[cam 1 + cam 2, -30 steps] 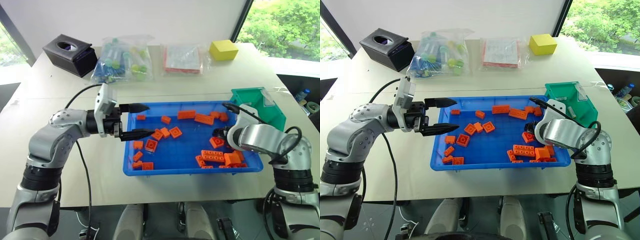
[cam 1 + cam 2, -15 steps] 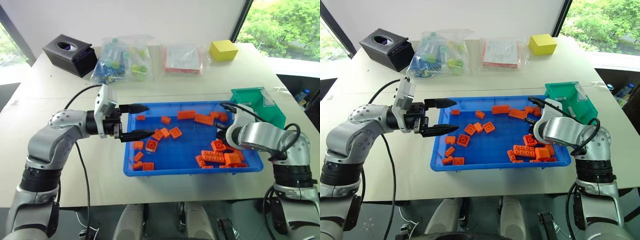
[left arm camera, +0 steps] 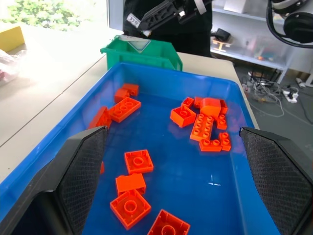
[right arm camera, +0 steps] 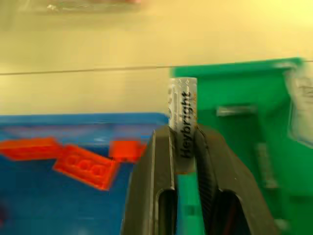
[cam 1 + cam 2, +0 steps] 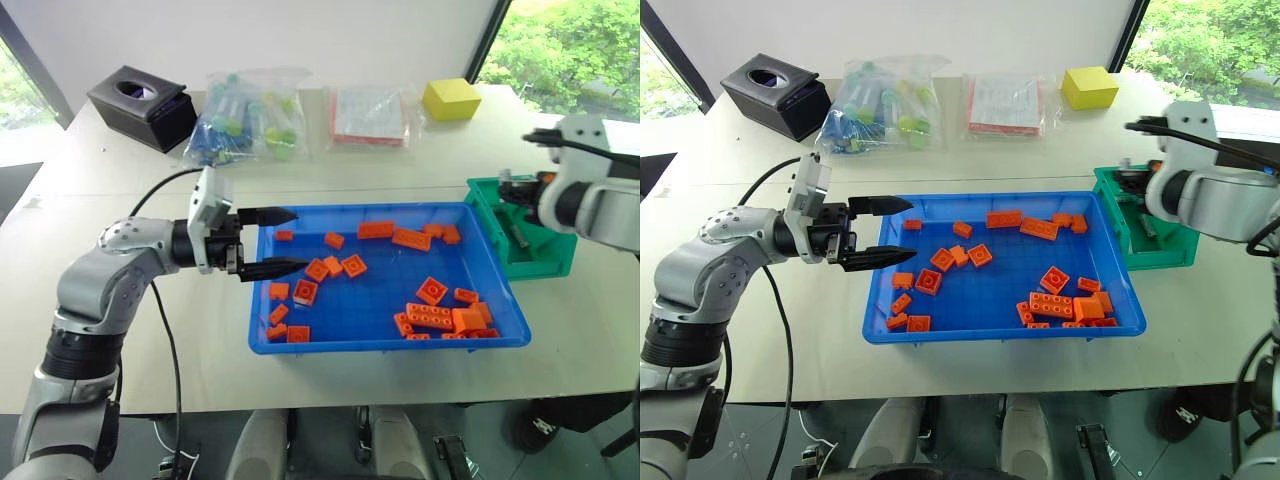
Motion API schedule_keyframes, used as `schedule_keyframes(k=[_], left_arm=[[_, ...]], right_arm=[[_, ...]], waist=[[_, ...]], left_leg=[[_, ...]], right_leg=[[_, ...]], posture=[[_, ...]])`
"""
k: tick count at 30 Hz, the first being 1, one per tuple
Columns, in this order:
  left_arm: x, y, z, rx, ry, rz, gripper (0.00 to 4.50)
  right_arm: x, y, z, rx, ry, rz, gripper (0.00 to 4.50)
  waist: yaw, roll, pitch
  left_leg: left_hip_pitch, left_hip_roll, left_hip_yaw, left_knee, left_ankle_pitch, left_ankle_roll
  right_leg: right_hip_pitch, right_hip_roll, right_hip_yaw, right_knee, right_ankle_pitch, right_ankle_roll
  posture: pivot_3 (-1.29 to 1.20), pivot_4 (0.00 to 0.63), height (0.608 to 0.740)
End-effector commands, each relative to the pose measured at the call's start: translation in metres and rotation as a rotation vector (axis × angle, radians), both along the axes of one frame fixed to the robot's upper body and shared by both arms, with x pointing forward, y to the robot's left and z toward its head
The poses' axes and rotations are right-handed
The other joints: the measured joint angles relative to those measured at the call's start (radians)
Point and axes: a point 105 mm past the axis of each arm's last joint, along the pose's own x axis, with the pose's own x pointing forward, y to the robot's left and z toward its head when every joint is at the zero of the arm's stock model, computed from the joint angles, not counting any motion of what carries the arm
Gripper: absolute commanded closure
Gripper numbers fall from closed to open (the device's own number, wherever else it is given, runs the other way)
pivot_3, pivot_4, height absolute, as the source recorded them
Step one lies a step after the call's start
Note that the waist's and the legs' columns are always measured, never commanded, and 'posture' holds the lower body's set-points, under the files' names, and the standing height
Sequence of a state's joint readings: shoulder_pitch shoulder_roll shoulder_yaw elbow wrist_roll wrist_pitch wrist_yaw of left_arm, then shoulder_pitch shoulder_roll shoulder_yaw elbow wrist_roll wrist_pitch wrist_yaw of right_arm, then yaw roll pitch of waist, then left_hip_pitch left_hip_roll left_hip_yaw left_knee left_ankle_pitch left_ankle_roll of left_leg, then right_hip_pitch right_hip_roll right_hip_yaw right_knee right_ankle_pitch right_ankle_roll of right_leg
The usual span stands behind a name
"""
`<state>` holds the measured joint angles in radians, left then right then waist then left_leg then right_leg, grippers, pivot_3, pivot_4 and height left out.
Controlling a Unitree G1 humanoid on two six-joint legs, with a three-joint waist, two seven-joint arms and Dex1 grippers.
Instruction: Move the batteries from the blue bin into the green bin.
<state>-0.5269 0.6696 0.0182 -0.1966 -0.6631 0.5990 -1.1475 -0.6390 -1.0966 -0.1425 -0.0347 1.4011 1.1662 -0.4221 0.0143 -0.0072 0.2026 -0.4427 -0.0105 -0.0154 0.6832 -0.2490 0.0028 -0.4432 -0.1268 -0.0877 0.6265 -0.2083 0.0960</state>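
Silver battery (image 4: 182, 122) marked "Heybright" stands clamped in the right gripper (image 4: 185, 147), green bin (image 4: 234, 127) just beyond; left gripper (image 5: 270, 241) gapes apart.

The blue bin (image 5: 262, 300), a wide shallow bright-blue tray, lies flat on the surface (image 5: 130, 170), holding scattered orange bricks (image 5: 432, 316); the small deep green bin (image 5: 545, 262) stands just beside its right end; one silver-grey battery (image 4: 182, 122), printed "Heybright", stands upright, clamped between the right tool's (image 4: 185, 139) fingers; another battery (image 5: 517, 234) lies inside the green bin.
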Motion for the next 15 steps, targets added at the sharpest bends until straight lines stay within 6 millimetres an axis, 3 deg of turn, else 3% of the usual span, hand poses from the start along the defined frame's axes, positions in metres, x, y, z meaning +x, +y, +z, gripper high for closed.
schedule_keyframes(k=[1,3,5,10,15], left_arm=[[0.0,-0.002,0.014,0.0,-0.058,-0.019,0.0],[0.001,-0.002,0.015,0.001,-0.059,-0.021,0.0],[0.002,-0.003,0.016,0.003,-0.061,-0.023,0.0],[0.002,-0.002,0.018,0.008,-0.061,-0.024,0.0],[0.003,0.007,0.016,0.022,-0.054,-0.006,0.0]], right_arm=[[0.001,-0.016,0.008,-0.006,-0.083,-0.017,4.49],[0.002,-0.019,-0.002,0.016,-0.072,-0.02,4.49],[0.003,-0.018,-0.01,0.052,-0.079,-0.01,3.43],[0.004,-0.03,-0.012,-0.074,-0.152,0.014,0.97],[-0.014,-0.017,-0.002,-0.174,-0.232,0.277,0.97]], waist=[[-0.003,0.0,0.0],[-0.005,0.0,0.0],[-0.005,0.0,0.0],[0.002,0.0,0.0],[0.0,0.0,0.0]], left_leg=[[0.0,0.0,0.0,0.0,0.0,0.0],[0.001,0.001,0.001,0.0,0.0,0.0],[0.002,0.002,0.003,0.0,0.0,0.0],[0.002,0.002,0.003,0.0,0.0,0.0],[0.001,0.002,0.003,0.0,0.0,0.0]], right_leg=[[0.0,0.0,0.0,0.0,0.0,0.0],[-0.001,0.001,0.0,0.001,0.001,-0.001],[-0.001,0.001,0.001,0.001,0.001,-0.001],[-0.001,0.002,0.002,0.002,0.001,-0.001],[-0.001,0.002,0.002,0.001,0.001,-0.001]], posture=[[0.0,0.15,0.692],[0.0,0.15,0.692],[0.0,0.15,0.692],[0.0,0.15,0.692],[0.0,0.15,0.692]])
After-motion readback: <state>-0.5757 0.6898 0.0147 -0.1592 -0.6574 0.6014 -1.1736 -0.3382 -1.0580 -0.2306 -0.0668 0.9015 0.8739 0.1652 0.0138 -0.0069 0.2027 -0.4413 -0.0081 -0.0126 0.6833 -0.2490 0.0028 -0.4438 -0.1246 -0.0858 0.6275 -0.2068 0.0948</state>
